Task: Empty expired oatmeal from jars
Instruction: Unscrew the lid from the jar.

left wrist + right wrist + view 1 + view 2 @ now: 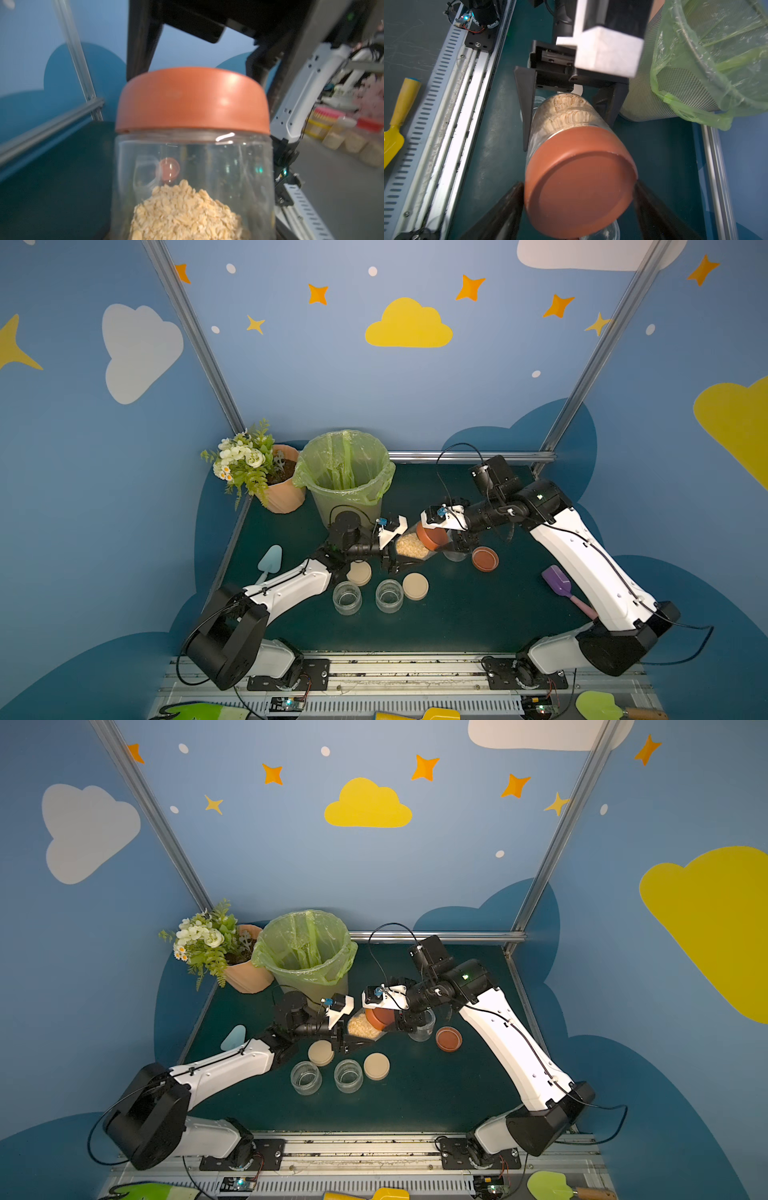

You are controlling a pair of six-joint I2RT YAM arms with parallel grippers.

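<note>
Your left gripper (569, 137) holds the tilted oatmeal jar (228, 166) near the green-bagged bin (374, 489). Right gripper (577, 185) straddles its rust-orange lid (193, 99); can't tell if clamped.

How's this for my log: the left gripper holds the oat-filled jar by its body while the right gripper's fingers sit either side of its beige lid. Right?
One slip: the lid is rust-orange, not beige, per the right wrist view. Otherwise: the left gripper holds the oat-filled jar by its body, the right gripper with fingers either side of that lid.
</note>
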